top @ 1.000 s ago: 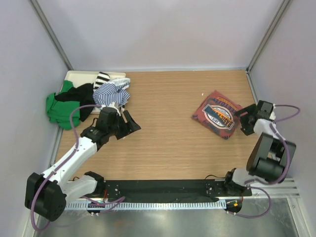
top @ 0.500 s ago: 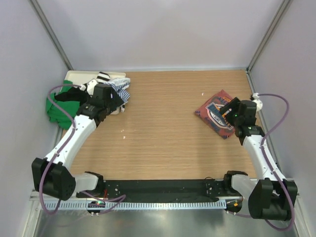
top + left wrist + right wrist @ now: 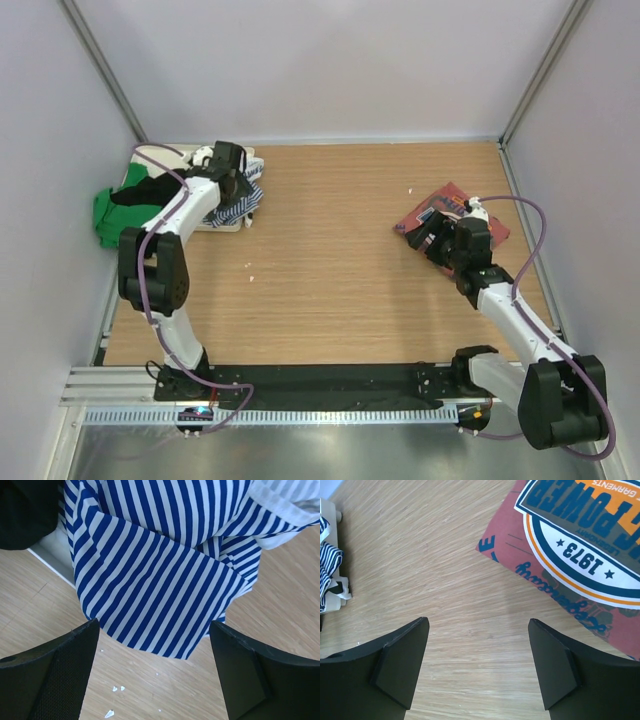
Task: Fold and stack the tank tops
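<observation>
Tank tops, two told apart.
- Red top, one: brick-red, round white, navy and orange logo marked "1973" facing up, lying flat and compact on the right side of the table.
- Striped top, one: thin blue-and-white stripes, crumpled, at the far left, hanging off the tray's edge onto the table.

Tray, one: white, far-left corner. It holds a black garment, with a green garment spilling over its left side.

Left fingers: spread wide above the striped top, gripping nothing.
Right fingers: spread wide over bare table just beside the red top's edge, gripping nothing.
</observation>
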